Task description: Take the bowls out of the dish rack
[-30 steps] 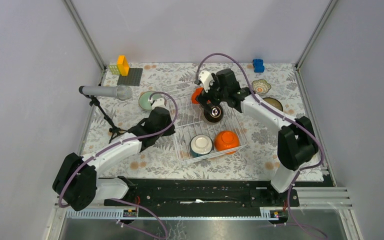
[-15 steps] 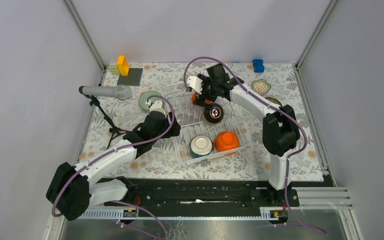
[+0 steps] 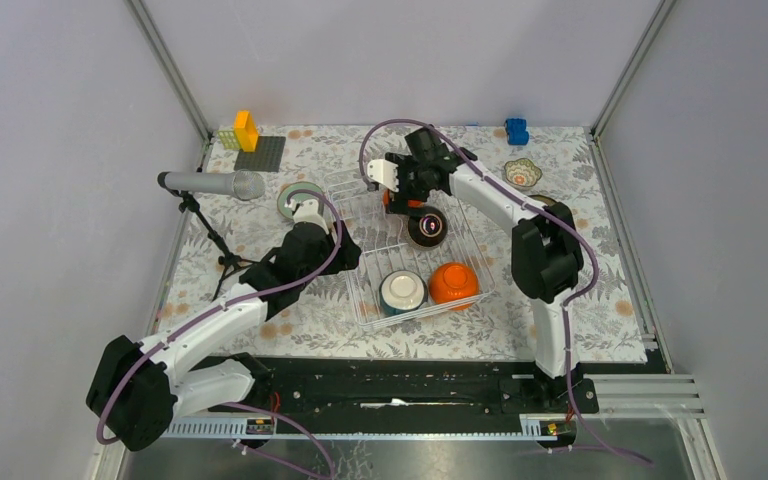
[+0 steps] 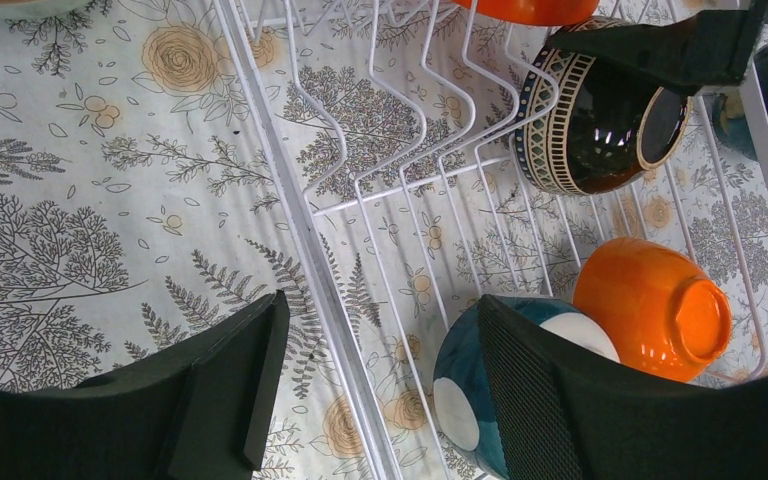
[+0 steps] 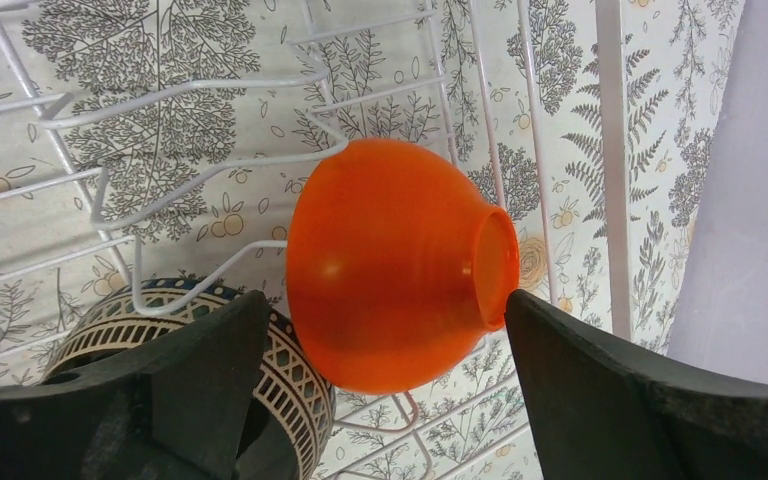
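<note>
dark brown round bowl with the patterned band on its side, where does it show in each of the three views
Top external: the dark brown round bowl lies in the middle, slightly right of centre.
Left wrist: upper right, tipped on its side.
Right wrist: bottom left, only its patterned side showing.
Shared landmark: the white wire dish rack it lies in, with an orange round bowl right beside it.

The left gripper point(image 4: 380, 375) opens over the left edge of the dish rack. The right gripper point(image 5: 385, 345) swings over to the far orange bowl point(image 5: 390, 260).
</note>
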Robot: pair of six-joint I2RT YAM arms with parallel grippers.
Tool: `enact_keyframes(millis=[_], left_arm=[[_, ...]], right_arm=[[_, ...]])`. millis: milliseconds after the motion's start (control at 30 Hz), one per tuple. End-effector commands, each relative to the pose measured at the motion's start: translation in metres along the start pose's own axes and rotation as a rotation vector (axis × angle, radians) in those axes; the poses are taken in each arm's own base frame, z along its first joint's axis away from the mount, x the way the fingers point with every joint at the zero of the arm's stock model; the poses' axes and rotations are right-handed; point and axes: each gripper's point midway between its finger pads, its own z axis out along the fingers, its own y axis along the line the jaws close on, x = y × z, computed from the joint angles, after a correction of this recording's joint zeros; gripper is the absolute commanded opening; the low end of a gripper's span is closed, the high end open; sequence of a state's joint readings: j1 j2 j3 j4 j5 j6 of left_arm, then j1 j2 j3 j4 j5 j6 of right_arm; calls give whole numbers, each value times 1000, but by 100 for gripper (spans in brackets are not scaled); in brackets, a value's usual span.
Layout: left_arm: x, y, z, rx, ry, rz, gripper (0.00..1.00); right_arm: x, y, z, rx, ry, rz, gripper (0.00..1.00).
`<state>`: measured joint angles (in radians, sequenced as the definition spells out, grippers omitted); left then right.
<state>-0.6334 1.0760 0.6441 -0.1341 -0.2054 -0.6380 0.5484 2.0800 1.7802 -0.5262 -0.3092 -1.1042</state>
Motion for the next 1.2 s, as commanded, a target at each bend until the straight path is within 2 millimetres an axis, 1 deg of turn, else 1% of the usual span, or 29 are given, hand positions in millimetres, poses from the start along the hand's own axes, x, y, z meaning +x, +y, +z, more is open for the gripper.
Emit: enact_keyframes(millis=[0, 200, 300, 400, 433, 533, 600, 700, 767, 933, 967, 1000, 1033, 1167], left_arm=[[-19, -11, -6, 27, -50, -31, 74], [-13, -9, -4, 28, -43, -28, 74], [-9, -7, 0, 19, -28, -27, 73], [-8, -8, -1, 22, -24, -29, 73], [-8, -7, -1, 21, -24, -29, 73], [-7, -6, -2, 20, -25, -27, 73], [-6, -4, -2, 12, -27, -28, 72], [-6, -2, -3, 6, -26, -30, 72], [-6, -1, -3, 3, -24, -33, 72], [-7, -1, -6, -2, -19, -35, 72], [-7, -2, -6, 1, -19, -35, 71], [-7, -2, -7, 3, -18, -34, 71], [-7, -2, -7, 4, -17, -35, 71], [-4, -3, -9, 9, -7, -51, 71]], right_arm=[[6, -2, 7, -20, 41, -34, 94], [9, -9, 13, 10, 67, -58, 93], [6, -10, 17, 16, 68, -82, 93], [7, -9, 22, 21, 90, -99, 92], [8, -11, 23, 30, 95, -103, 90], [6, -13, 23, 49, 108, -115, 76], [0, -22, 17, 96, 104, -109, 69], [-14, -32, 5, 155, 53, -107, 59], [-24, -37, -6, 199, 13, -109, 51], [-46, -52, -39, 347, -82, -108, 35], [-50, -56, -46, 386, -101, -104, 33], [-55, -62, -58, 440, -123, -101, 33], [-61, -72, -67, 512, -157, -100, 32], [-65, -75, -91, 630, -220, -59, 32]])
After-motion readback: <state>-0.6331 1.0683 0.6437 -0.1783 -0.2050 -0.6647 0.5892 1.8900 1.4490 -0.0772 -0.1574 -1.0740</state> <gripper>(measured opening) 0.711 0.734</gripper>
